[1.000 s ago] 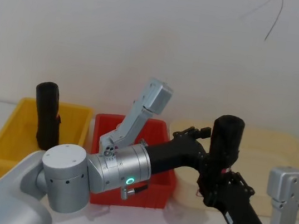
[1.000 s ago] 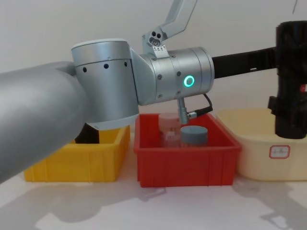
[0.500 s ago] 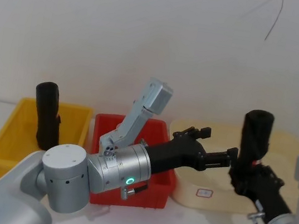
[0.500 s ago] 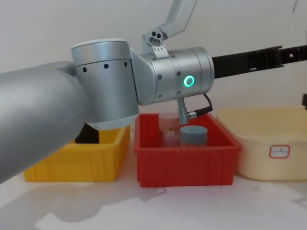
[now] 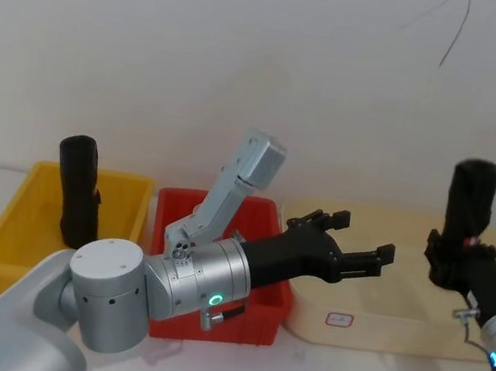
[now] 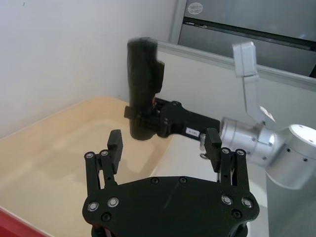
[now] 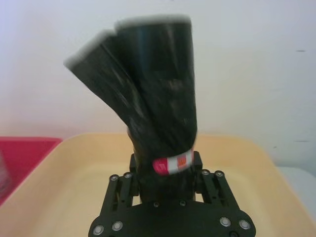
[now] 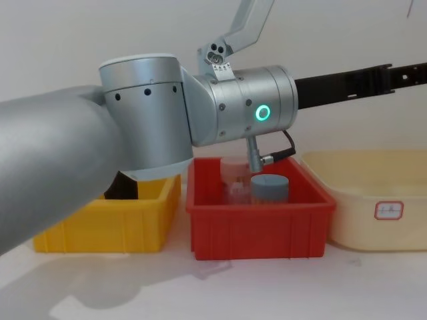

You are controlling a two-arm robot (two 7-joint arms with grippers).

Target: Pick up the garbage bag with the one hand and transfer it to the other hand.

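Upright in the clenched fingers of the black two-finger right gripper (image 5: 461,259), tall black cylinder roll of plastic garbage bags (image 5: 471,202) with small red label, held above right end of cream plastic tub (image 5: 394,331); black left gripper (image 5: 363,237) well apart over tub's left side, fingers spread, empty.

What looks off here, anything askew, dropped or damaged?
Nothing stands out. The garbage bag roll is upright in the right claw above the cream tub; the left claw is open and empty, apart from it. The second roll sits in the yellow bin, the blue-lidded jar in the red bin.
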